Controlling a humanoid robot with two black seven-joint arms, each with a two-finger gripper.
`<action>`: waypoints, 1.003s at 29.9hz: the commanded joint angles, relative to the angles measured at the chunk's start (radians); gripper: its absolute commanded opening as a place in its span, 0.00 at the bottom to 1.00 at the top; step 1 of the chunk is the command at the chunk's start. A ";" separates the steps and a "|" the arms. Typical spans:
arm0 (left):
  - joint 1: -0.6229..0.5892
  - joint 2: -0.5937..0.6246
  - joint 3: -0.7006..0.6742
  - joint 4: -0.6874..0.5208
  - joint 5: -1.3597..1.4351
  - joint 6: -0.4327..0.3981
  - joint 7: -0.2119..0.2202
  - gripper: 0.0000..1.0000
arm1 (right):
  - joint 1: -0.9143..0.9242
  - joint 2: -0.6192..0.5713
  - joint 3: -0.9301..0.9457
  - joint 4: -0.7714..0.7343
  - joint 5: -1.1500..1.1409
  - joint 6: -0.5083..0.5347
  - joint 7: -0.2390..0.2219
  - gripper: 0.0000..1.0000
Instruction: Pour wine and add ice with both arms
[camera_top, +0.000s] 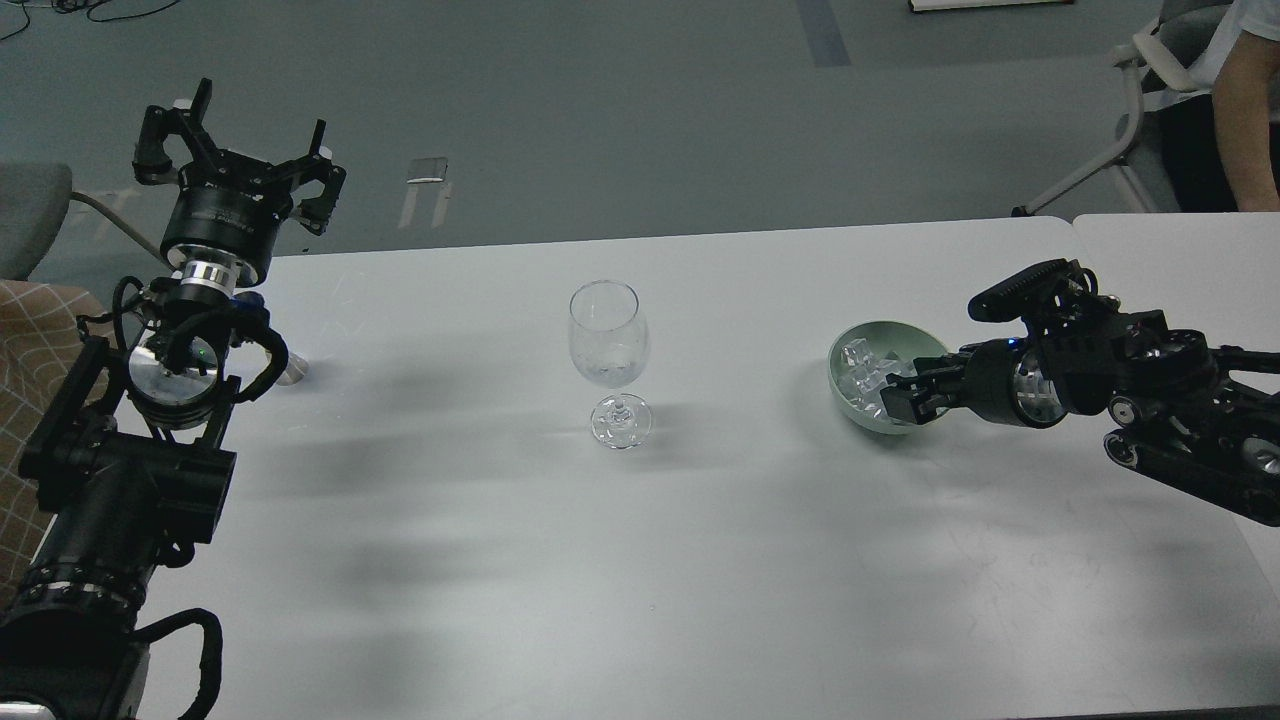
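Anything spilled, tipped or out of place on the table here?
Nothing stands out. The wine glass stands upright mid-table, the ice sits inside the green bowl where the right hand reaches, and the left hand is raised, open and empty.

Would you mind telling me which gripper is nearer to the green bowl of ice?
Right. The right gripper reaches into the green bowl over the ice. The left gripper is raised at the table's far left edge, well beyond the wine glass.

Clear ice (868, 372) chunks heaped in green bowl (846, 400), table right.
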 joint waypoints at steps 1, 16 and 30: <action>0.005 0.000 -0.003 0.000 0.001 -0.001 0.000 0.98 | 0.001 0.000 0.003 0.000 0.000 -0.004 -0.001 0.42; 0.006 0.003 -0.003 0.000 0.001 0.003 0.000 0.98 | 0.000 0.000 0.003 -0.001 0.000 0.004 -0.004 0.11; 0.007 0.006 -0.009 0.000 0.001 0.002 0.000 0.98 | -0.002 0.001 0.003 -0.008 -0.001 0.005 -0.004 0.00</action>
